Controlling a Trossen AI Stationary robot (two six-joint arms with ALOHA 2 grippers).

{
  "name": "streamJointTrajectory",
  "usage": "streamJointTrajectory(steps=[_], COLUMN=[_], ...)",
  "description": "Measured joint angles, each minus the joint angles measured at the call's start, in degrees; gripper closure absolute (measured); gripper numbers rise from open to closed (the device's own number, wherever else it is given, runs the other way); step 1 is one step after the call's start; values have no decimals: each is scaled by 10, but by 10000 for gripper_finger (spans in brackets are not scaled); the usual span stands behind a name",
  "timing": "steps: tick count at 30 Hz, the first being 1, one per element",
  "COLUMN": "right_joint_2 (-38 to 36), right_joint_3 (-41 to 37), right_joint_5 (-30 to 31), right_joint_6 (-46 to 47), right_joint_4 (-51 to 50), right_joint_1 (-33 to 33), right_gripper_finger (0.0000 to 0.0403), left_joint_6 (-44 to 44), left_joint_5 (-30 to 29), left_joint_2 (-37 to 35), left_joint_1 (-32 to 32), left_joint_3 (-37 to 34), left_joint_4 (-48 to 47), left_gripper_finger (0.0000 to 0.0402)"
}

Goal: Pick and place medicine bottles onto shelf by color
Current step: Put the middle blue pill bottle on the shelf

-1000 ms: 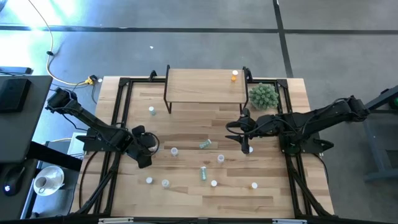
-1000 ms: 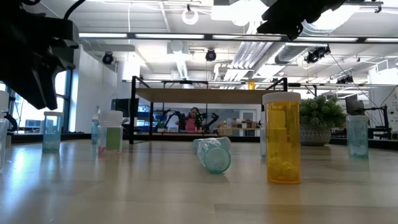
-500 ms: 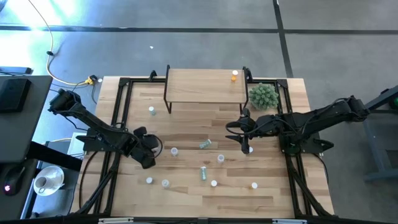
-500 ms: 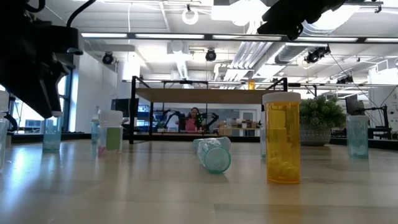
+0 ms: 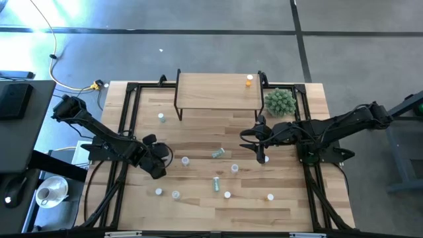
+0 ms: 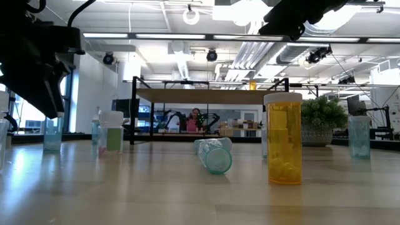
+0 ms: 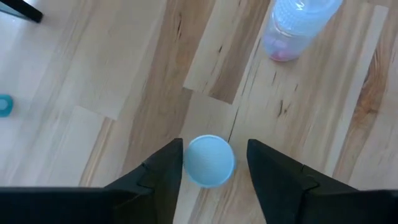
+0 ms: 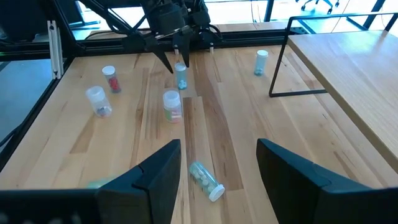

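A spiky green plant ball (image 5: 279, 102) sits on the plank table (image 5: 198, 132), just behind the right gripper (image 5: 259, 152), toward the far corner. Off the table, well beyond the left gripper (image 5: 162, 158), a yellow cable (image 5: 66, 80) trails over the grey floor, and a pale round dish (image 5: 49, 192) rests nearer. A person (image 6: 195, 120) shows in the room beyond.

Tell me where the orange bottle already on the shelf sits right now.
In the high view, the orange bottle stands at the right end of the shelf, near its far edge, just beyond the spiky green plant.
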Motion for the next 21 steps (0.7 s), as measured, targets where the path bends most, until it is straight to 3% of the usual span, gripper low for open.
streamJointTrajectory(steps=[10,21], right_joint_2=[0,0], right_joint_3=[0,0], right_joint_5=[0,0], right_joint_6=[0,0], right_joint_4=[-1,0], right_joint_1=[0,0], right_gripper_finger=[201,201], left_joint_6=[0,33], left_joint_5=[4,8], left_joint_2=[-1,-6], left_joint_1=[0,6], left_joint_3=[0,21], left_joint_4=[-1,-9], left_gripper_finger=[291,290])
